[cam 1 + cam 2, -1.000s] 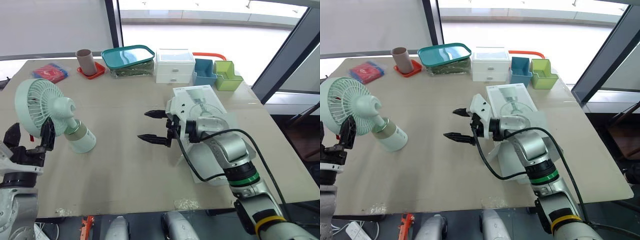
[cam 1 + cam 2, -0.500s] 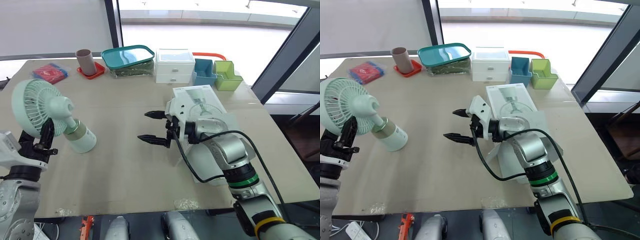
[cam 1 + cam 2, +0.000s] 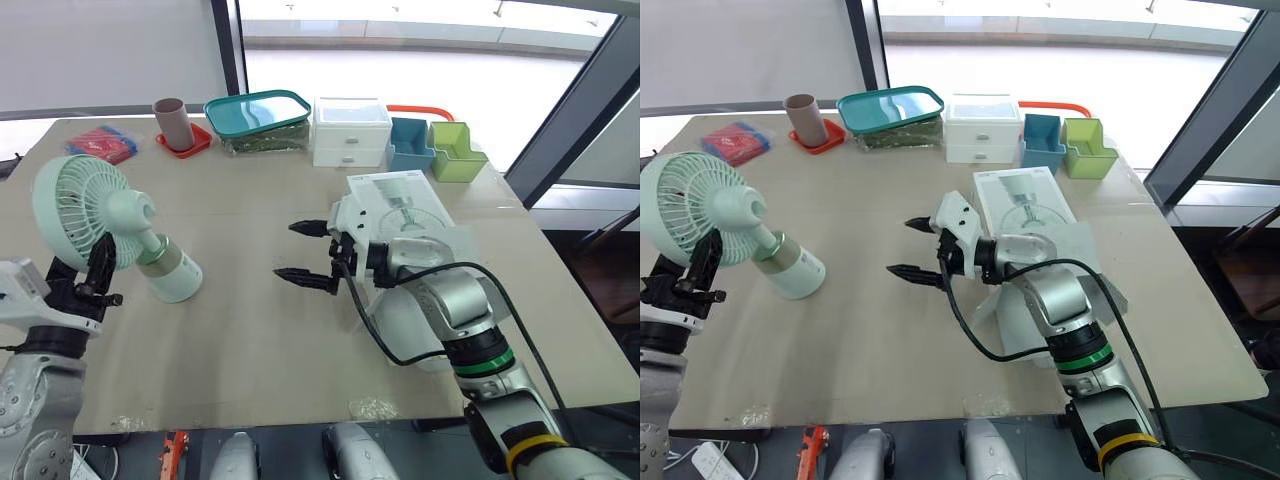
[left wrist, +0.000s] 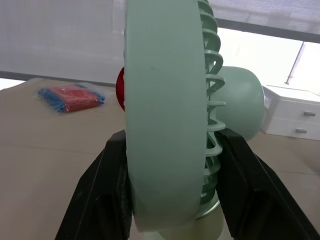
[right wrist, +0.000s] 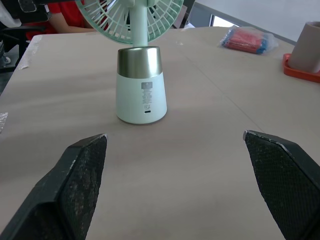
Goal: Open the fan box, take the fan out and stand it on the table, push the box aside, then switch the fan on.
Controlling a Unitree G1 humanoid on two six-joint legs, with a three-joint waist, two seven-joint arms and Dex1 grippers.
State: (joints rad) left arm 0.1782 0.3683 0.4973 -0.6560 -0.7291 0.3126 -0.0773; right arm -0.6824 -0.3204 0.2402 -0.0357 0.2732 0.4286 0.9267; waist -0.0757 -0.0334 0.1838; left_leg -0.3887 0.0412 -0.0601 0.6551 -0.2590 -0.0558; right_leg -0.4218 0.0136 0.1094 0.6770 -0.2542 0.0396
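At nine o'clock on the table (image 3: 250,340), fan (image 3: 125,218): stood on its base, long axis near vertical, round guard on top; the base's labelled face was turned toward three o'clock.
Left gripper (image 3: 80,272): clamped on the guard's lower rim, one finger against the front face and one against the rear grille.
Right gripper (image 3: 300,252): fingers spread wide, empty, hovering over bare table near the centre, tips aimed at nine o'clock.
Key relation: the fan lay at nine o'clock from the right gripper, well apart, with bare table between them; the left arm was the one on it.
Box (image 3: 395,195): lay flat at three o'clock of the right gripper, just beside and partly under that arm, so the right arm was plainly nearer.
Step, as judged: fan out and standing; box not yet pushed aside; fan not yet switched on.
Switch: its place could not be told.
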